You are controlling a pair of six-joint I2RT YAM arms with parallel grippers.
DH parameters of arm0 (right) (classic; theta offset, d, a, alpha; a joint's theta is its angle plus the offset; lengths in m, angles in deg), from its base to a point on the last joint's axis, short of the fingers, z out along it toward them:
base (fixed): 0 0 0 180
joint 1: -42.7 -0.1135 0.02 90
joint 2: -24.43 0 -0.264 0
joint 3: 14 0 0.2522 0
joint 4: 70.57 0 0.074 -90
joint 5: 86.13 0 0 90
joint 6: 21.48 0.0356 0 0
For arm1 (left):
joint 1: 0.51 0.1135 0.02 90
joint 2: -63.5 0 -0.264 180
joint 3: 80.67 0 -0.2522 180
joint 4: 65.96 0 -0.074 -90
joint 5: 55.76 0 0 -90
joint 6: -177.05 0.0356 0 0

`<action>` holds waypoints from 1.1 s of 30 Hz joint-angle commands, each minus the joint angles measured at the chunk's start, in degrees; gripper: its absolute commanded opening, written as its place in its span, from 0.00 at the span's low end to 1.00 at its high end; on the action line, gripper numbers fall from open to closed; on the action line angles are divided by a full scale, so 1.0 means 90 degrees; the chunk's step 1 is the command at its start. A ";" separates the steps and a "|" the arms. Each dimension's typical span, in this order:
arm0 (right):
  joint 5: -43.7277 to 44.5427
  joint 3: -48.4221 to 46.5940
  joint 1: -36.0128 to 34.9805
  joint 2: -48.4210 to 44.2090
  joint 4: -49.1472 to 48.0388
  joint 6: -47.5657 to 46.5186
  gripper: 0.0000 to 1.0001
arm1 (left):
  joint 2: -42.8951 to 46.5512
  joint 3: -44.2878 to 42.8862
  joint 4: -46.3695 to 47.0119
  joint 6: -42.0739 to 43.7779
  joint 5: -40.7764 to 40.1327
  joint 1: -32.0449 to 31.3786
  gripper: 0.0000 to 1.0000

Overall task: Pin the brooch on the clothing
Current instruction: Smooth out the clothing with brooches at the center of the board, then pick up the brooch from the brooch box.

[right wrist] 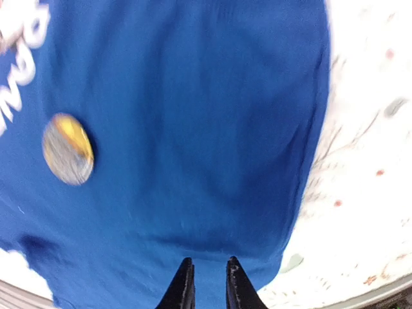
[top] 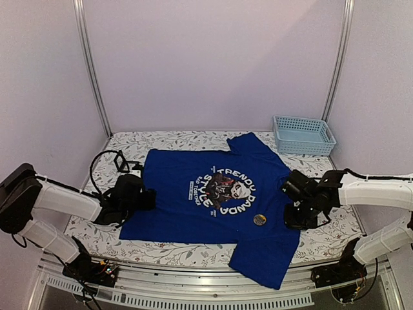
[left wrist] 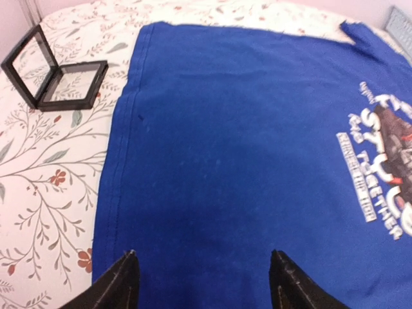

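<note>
A table covered with a white cloth (top: 193, 141) printed with leafy vines and small red flowers sits in a booth of plain pale lilac walls (top: 213, 64). Two silver metal posts (top: 91, 64) rise at the back corners (one on each side). A metal rail (top: 193, 284) runs along the table's near edge. Lighting is soft and even.

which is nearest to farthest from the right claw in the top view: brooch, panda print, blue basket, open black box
1. brooch, on the shirt just to the left of the right claw.
2. panda print, at the chest centre, farther left.
3. blue basket, at the far right edge of the table.
4. open black box, across the table by the left arm.
</note>
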 commanded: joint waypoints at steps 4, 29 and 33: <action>0.0868 -0.0505 0.3089 -0.0536 -0.1414 -0.2200 0.25 | 0.0917 -0.0347 0.0372 0.1022 0.1126 0.0062 0.79; 0.2005 -0.1484 0.5096 0.2428 -0.1617 -0.2727 0.57 | 0.0537 -0.0111 0.1362 0.1467 0.2657 0.0063 0.82; 0.1939 -0.1533 0.5248 0.2456 -0.1784 -0.2765 0.57 | 0.0421 -0.0163 0.1353 0.1455 0.2804 0.0061 0.82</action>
